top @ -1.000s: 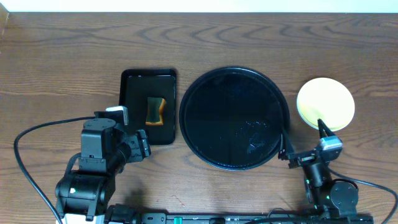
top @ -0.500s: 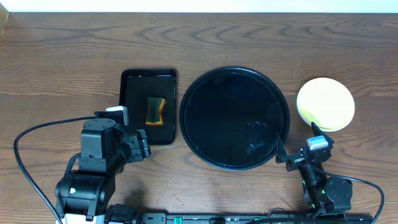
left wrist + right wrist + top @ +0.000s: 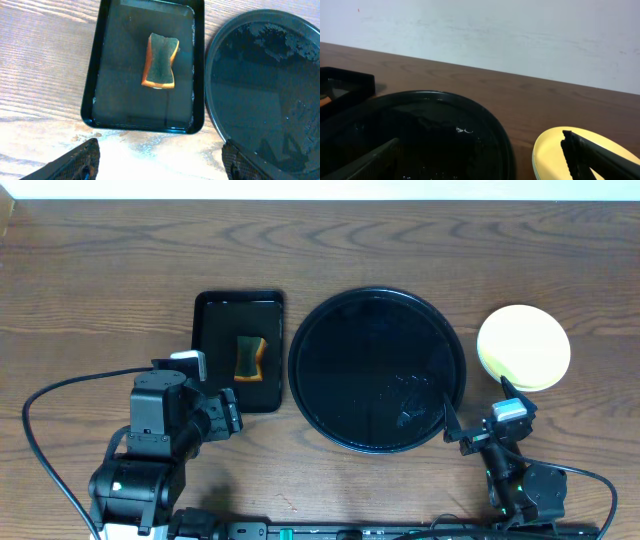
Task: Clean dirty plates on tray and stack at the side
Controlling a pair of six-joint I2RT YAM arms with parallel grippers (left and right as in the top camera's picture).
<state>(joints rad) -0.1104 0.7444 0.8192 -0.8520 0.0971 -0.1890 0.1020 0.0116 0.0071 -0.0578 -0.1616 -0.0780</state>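
Observation:
The round black tray (image 3: pixel 377 370) sits mid-table and holds only wet smears; it also fills the lower left of the right wrist view (image 3: pixel 420 130). The plates (image 3: pixel 523 348) stand stacked on the wood to its right, the pale yellow one (image 3: pixel 550 155) on top with a paler rim showing beneath. My right gripper (image 3: pixel 478 412) is open in front of the gap between tray and stack, touching neither. My left gripper (image 3: pixel 212 390) is open with nothing between its fingers, just in front of the rectangular tray.
A small rectangular black tray (image 3: pixel 90 90) lies left of the round tray (image 3: pixel 265 95), with a green and orange sponge (image 3: pixel 161 61) in it. A white wall (image 3: pixel 480 30) rises behind the table's far edge. A black cable (image 3: pixel 40 450) loops at the front left.
My right gripper has dropped a little and turned slightly, staying open. The left arm has not moved.

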